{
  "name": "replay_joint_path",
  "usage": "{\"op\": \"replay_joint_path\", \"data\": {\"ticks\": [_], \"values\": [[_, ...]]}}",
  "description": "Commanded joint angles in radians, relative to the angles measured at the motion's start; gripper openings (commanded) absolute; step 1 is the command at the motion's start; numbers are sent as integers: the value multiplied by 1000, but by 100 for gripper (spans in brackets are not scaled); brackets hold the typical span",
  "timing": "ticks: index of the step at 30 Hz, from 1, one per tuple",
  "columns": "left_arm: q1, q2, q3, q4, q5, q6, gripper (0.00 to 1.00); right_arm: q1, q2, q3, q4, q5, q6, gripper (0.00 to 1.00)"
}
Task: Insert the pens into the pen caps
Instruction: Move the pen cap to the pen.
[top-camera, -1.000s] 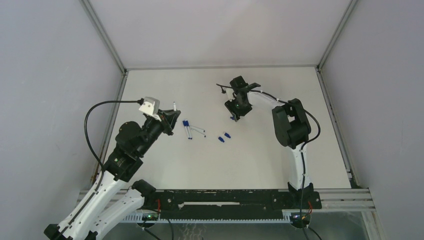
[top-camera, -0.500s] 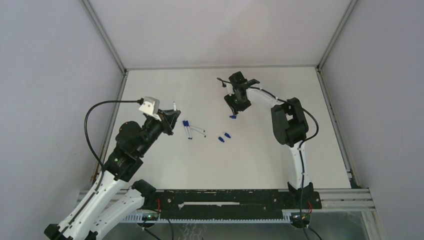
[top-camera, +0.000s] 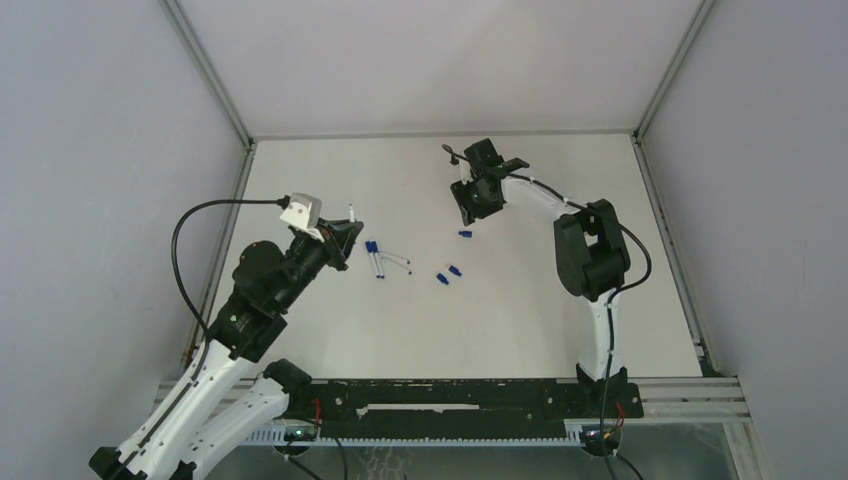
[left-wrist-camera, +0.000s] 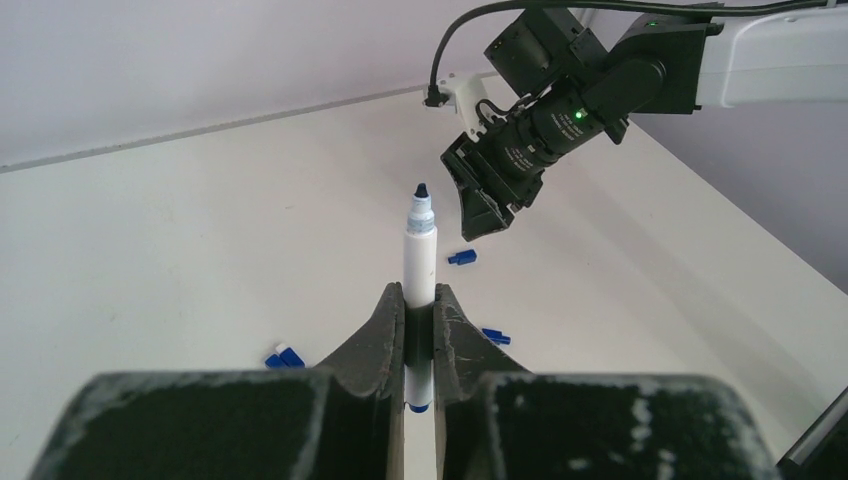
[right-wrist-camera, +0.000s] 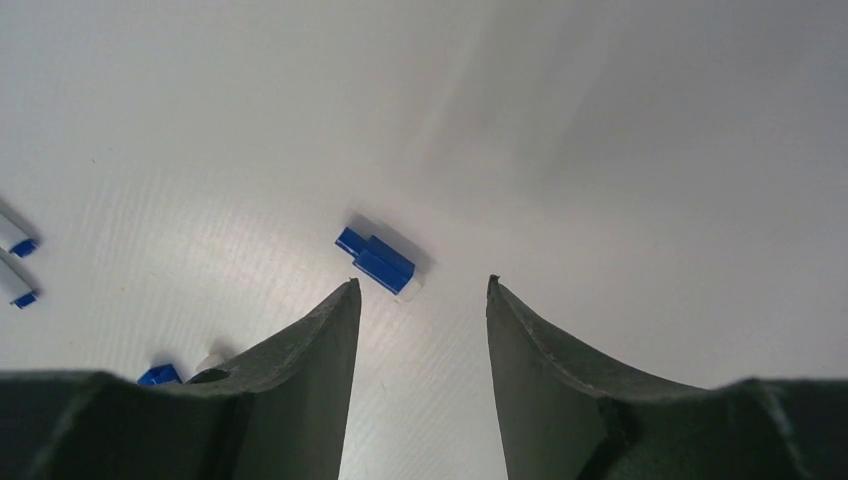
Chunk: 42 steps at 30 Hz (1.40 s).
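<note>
My left gripper is shut on a white pen and holds it upright above the table, dark tip up; the grip shows in the left wrist view. My right gripper is open and empty, hovering over the table. A dark blue cap lies on the table just beyond its left fingertip; it also shows in the top view. Two more caps lie side by side near the table's middle. Two pens with blue ends lie to the right of my left gripper.
The white table has a metal frame rail along its left edge and right edge. Grey walls close in the back and sides. The right arm's cable arches above the table.
My right gripper has risen a little above the blue cap, which stays on the table. My left gripper still holds the pen in place.
</note>
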Motion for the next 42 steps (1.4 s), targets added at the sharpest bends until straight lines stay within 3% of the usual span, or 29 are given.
{"op": "replay_joint_path", "data": {"ticks": [1,15,42], "values": [[10,-4,-14,58,18,-15,0,-13,-23,30,60,11,85,57],[12,-7,-14,57,19,-16,0,-13,160,203,-32,109,100,57],[12,-6,-16,61,23,-20,0,27,96,78,-100,33,43,63]]}}
